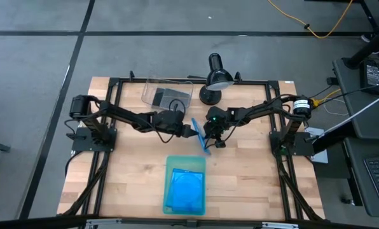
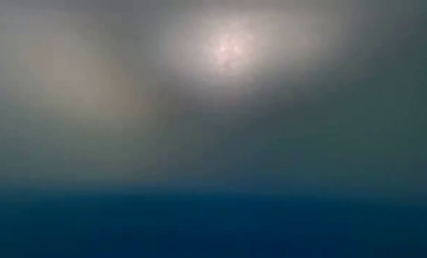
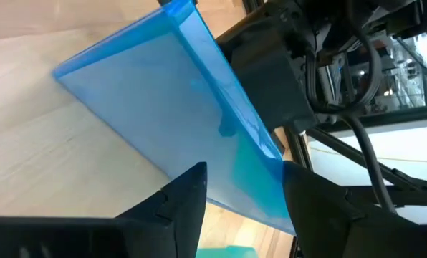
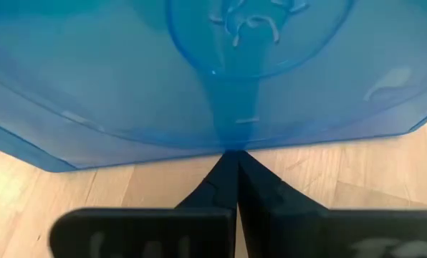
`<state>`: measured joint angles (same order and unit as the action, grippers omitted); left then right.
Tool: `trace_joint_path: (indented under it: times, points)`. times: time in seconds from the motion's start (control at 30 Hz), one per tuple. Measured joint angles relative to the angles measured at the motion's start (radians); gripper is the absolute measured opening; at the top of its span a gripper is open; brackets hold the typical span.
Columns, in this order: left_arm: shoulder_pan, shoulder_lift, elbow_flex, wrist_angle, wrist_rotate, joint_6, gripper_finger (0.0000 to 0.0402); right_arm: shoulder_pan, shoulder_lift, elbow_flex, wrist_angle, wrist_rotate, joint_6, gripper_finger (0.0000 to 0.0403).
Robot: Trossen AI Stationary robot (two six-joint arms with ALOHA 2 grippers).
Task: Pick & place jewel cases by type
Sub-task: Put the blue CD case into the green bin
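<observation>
While both arms meet at mid-worktop (image 1: 253, 172), a translucent blue jewel case (image 1: 200, 135) stands on edge between them, tilted, held clear of the wood. My right claw (image 4: 233, 154) is pressed together on the case's edge, its fingertips meeting right at the blue rim in the right wrist view. My left claw (image 3: 243, 188) sits with its two fingers set either side of the same case; they straddle it, though I cannot tell whether they are pinching it or standing just off its faces. I read this as a handover of the case from one arm to the other, in one direction or the other.

On the near side of the worktop lies the pale-green tray (image 1: 170, 161) with at least one blue case (image 1: 184, 191) flat in it; how many are stacked there I cannot make out. At the far side, the clear bin (image 1: 167, 93) holds a dark case (image 1: 158, 97), with other dark shapes beside it too small to count. A desk lamp (image 1: 216, 77) stands just right of the bin.

No loose cases show elsewhere on the wood, so by my judgement the sort is near its end, with this blue case among the last to place. The low view is blocked and shows nothing usable.
</observation>
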<state>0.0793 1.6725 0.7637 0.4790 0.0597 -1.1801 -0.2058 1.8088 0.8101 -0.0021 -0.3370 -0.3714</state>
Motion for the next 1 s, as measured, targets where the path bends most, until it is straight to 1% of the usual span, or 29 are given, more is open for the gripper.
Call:
trace_joint_path:
  times: [0.37,0.63,1.0]
  points:
    - [-0.001,0.008,0.010,-0.007,-0.005,-0.022,0.0177,0.000,0.000,-0.001,-0.005,-0.004,-0.001,0.0006]
    - [-0.001,0.010,0.007,0.012,-0.008,-0.044,0.0189,0.000,0.000,-0.002,-0.008,-0.005,-0.006,0.0006]
    - [0.000,-0.011,0.004,0.004,-0.019,-0.053,0.0191,0.000,-0.001,-0.003,-0.008,-0.006,-0.016,0.0006]
